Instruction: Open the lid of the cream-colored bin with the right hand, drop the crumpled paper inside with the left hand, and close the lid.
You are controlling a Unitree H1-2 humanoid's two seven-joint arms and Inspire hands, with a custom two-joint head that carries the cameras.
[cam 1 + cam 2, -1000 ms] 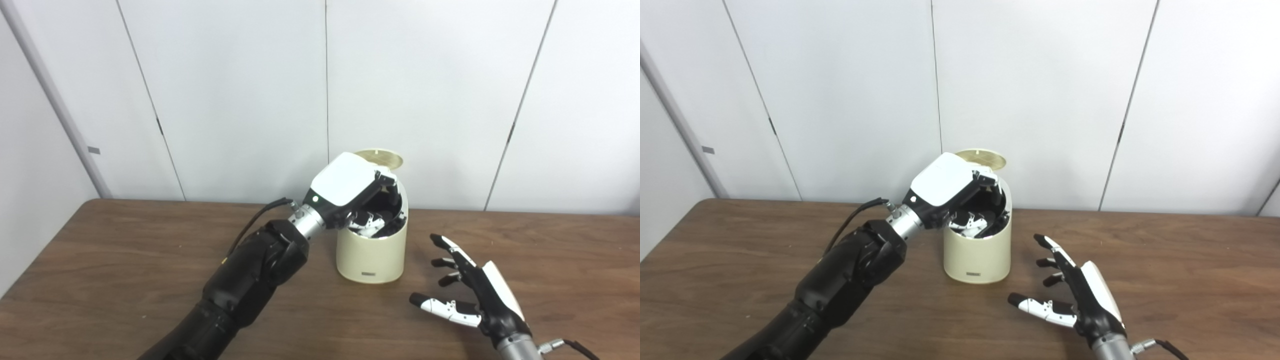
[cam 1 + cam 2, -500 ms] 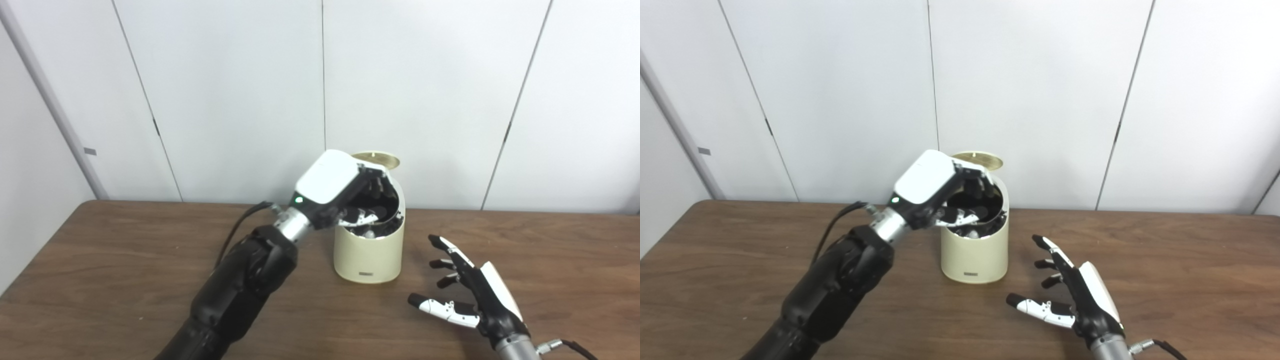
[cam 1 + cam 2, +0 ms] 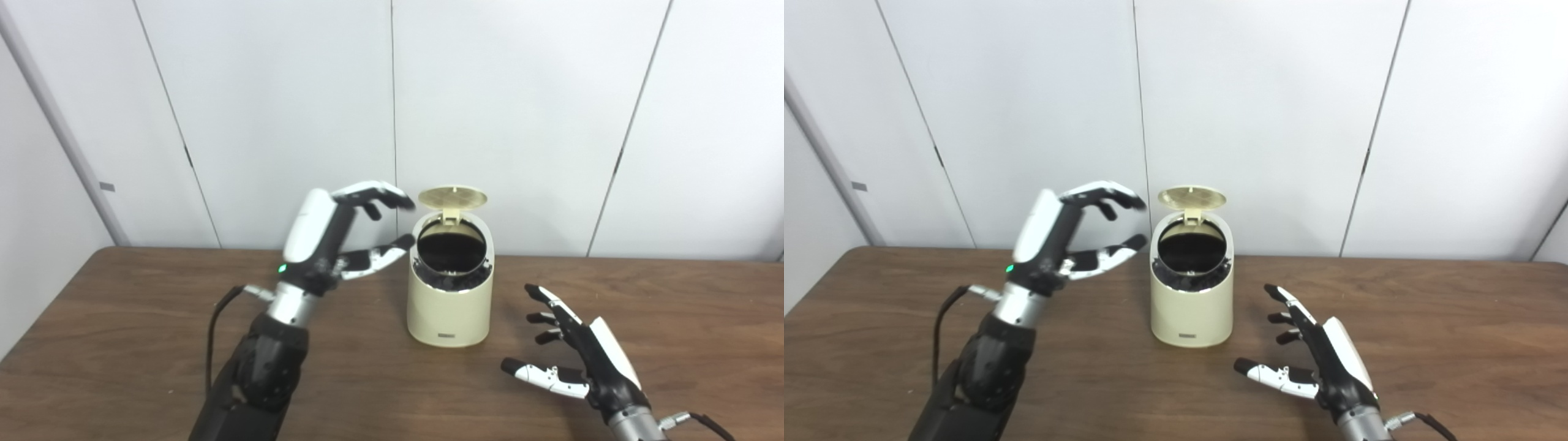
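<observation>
The cream-colored bin (image 3: pixel 450 309) stands on the brown table, its round lid (image 3: pixel 452 196) tipped up and back on its hinge. Its dark opening (image 3: pixel 451 247) faces me; no crumpled paper shows inside or anywhere on the table. My left hand (image 3: pixel 334 236) is raised just left of the bin's rim, fingers spread and empty, clear of the opening. My right hand (image 3: pixel 576 355) hovers low over the table to the right and in front of the bin, open, palm turned toward the bin, holding nothing.
The wooden table (image 3: pixel 122 343) runs wide to both sides of the bin. White wall panels (image 3: pixel 520 110) stand close behind the bin. A black cable (image 3: pixel 214 324) loops off my left wrist.
My left hand has come out of the bin's opening and swung up and to the left, fingers now spread. The right hand has stayed put. The camera drifted slightly.
</observation>
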